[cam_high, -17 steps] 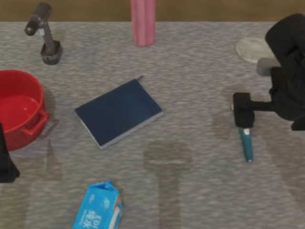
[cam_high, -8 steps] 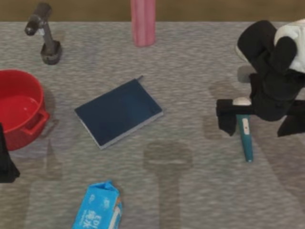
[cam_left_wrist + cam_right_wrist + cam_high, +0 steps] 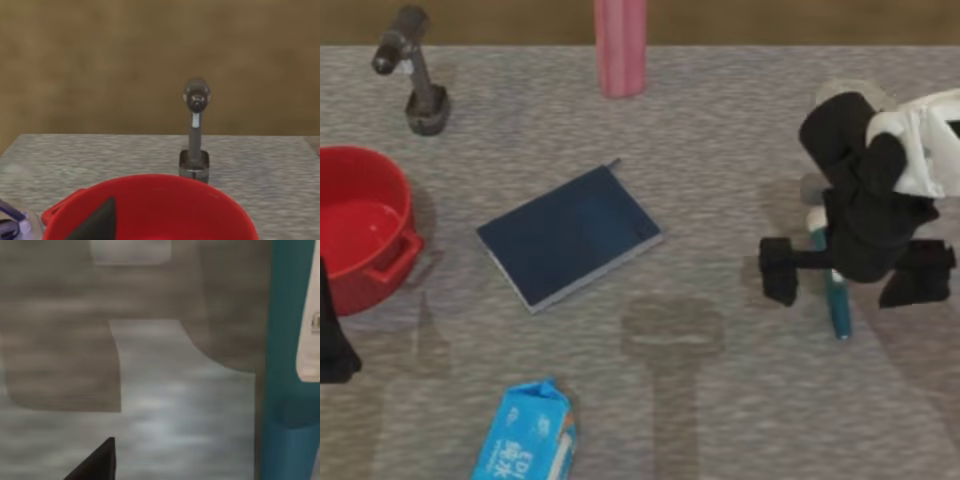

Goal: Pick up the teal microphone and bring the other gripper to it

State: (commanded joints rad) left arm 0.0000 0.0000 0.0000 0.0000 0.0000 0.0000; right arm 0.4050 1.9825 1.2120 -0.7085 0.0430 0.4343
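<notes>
Teal mic (image 3: 839, 305) lies flat near the table's right edge, handle toward the near edge, head hidden under my right gripper (image 3: 840, 268). That gripper hangs directly over it, jaws spread wide, one finger on each side, nothing held. In the right wrist view the mic (image 3: 290, 355) sits off to one side, so I would centre on the handle first, then descend and close. Left gripper (image 3: 332, 345) is parked at the left edge beside the red pot (image 3: 380, 250); whether its fingers are apart I cannot tell.
</notes>
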